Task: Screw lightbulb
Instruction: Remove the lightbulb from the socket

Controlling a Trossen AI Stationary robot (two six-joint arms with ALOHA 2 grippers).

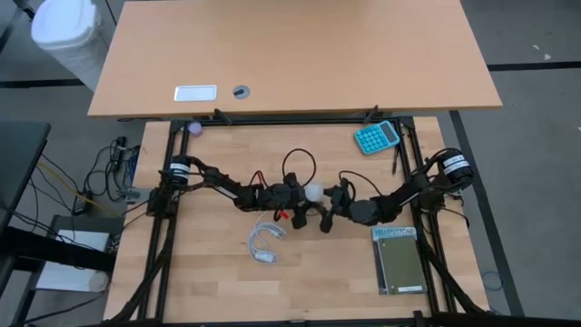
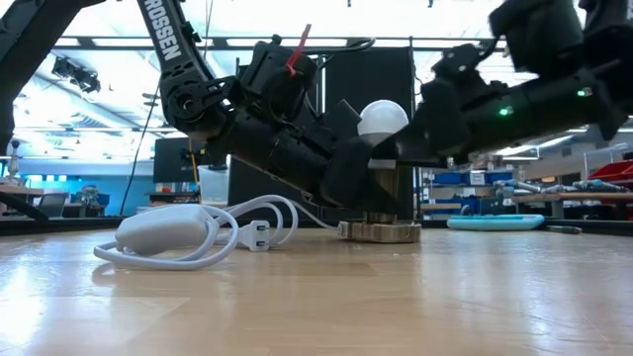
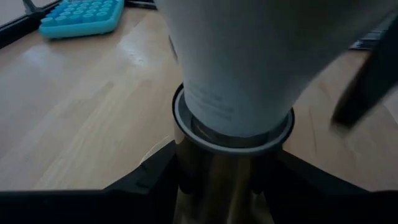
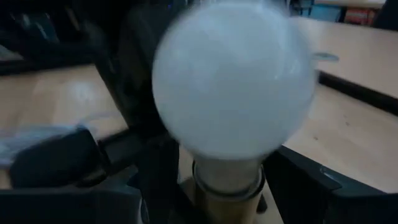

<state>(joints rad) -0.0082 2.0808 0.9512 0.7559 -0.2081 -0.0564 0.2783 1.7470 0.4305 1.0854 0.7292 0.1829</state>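
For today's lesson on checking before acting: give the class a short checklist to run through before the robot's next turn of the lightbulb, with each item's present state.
1. Lightbulb sits upright in the socket: ok.
2. Left hand clamps the socket below the bulb: ok.
3. Right hand is at the bulb: ok; whether its fingers actually grip the glass: cannot tell.
4. Bulb fully screwed home: cannot tell; the thread is hidden inside the collar.
5. Coiled white cable lies clear of the socket base: ok.
6. Teal calculator is far from both arms: ok.
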